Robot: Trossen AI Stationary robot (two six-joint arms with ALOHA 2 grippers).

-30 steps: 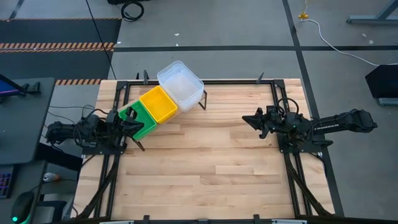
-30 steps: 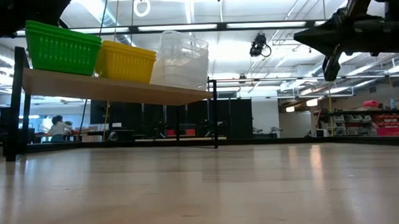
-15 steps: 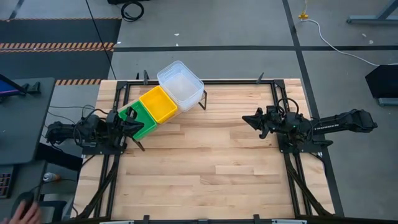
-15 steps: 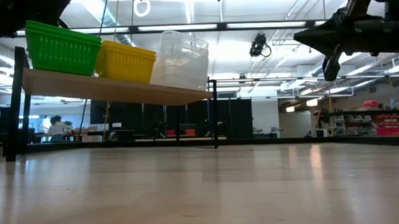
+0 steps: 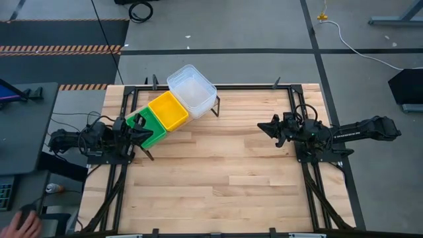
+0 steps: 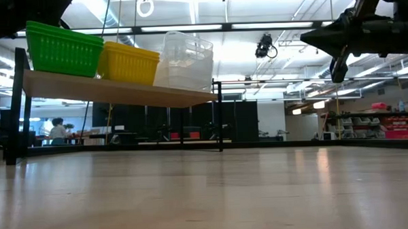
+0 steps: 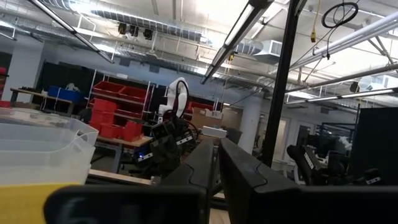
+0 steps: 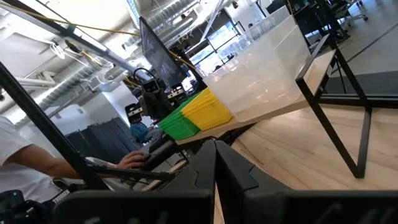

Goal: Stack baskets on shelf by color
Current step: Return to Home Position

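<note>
Three stacks of baskets stand in a row on the slanted plywood shelf (image 6: 121, 91) at the table's far left: green (image 5: 149, 127), yellow (image 5: 168, 110) and clear (image 5: 192, 89). They also show in the low view as the green (image 6: 62, 49), yellow (image 6: 129, 63) and clear stacks (image 6: 185, 61). My left gripper (image 5: 140, 129) is shut and empty, just beside the green stack at the table's left edge. My right gripper (image 5: 264, 127) is shut and empty, held above the table at the right; its wrist view shows the stacks across the table (image 8: 205, 109).
The shelf's black metal legs (image 6: 220, 115) stand on the slatted wooden tabletop (image 5: 218, 178). A person's hand (image 5: 26, 221) shows beyond the table's left near corner, and people show in the room behind (image 6: 58, 130).
</note>
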